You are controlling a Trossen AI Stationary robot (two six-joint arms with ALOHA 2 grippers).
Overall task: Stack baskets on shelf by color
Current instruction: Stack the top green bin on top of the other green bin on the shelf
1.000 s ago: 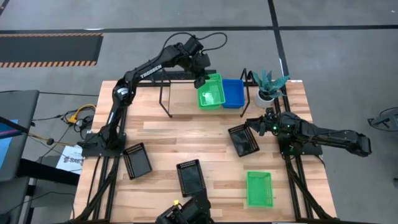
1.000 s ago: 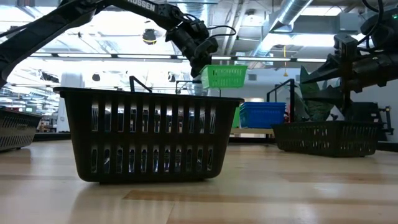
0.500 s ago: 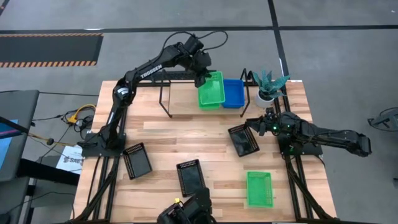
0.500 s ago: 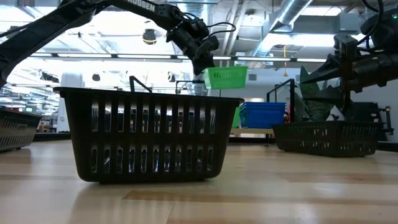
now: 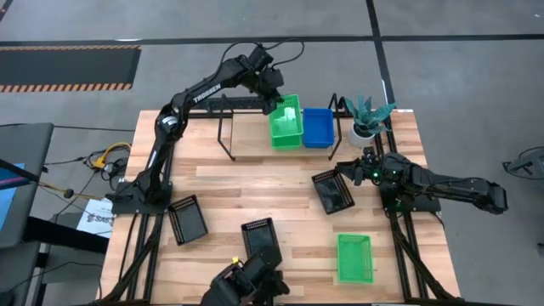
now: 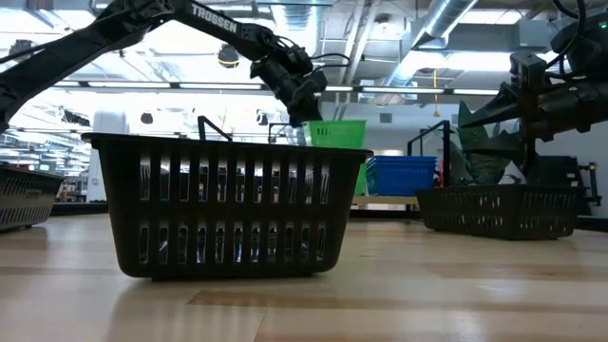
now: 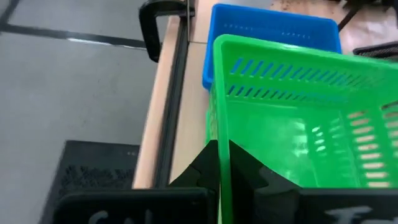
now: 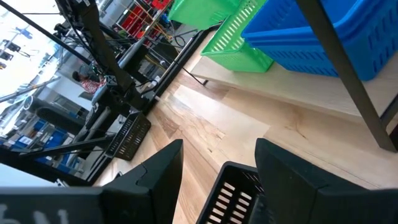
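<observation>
My left gripper point(image 7: 219, 163) is clenched on the rim of a green basket point(image 5: 286, 121), holding it over the shelf point(image 5: 246, 100), just beside the blue basket point(image 5: 319, 127) there. My right gripper point(image 8: 214, 163) hangs with fingers spread above a black basket point(image 5: 333, 190), well in front of the shelf.

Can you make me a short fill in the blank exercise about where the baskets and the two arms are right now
1. The left tool is shut on the rim of a ____ basket.
2. On the shelf, right beside that held basket, sits a ____ basket.
3. The right tool hangs open over a ____ basket on the tabletop.
4. Down on the tabletop lie three black baskets and ____ green basket.

Missing words: green; blue; black; one
</observation>
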